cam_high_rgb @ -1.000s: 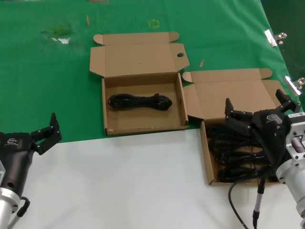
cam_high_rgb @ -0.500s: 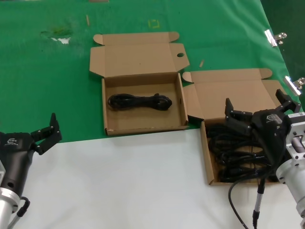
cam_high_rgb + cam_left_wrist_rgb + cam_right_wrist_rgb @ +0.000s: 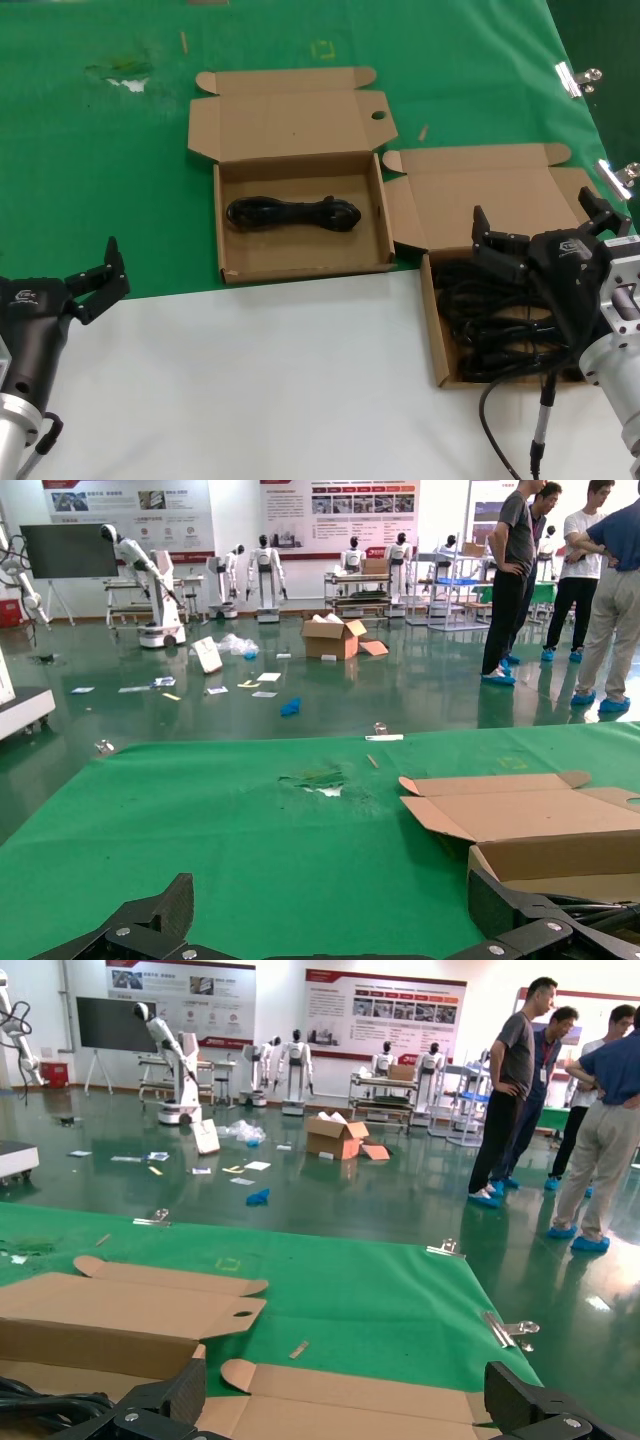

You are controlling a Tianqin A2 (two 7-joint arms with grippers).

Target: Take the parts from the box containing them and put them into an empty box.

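Two open boxes on the table, both grippers spread, nothing moved since the earlier frame.
Lower left, the left gripper [image 3: 98,278] idles, fingers spread; lower right, the right gripper [image 3: 545,235] hangs fingers apart over the cable-filled box [image 3: 432,330]. Mid-frame, the second box [image 3: 230,225] holds one cable bundle [image 3: 292,213]; metal clips [image 3: 578,78] lie upper right.

Right box [image 3: 436,330] partly behind hand [image 3: 540,232]
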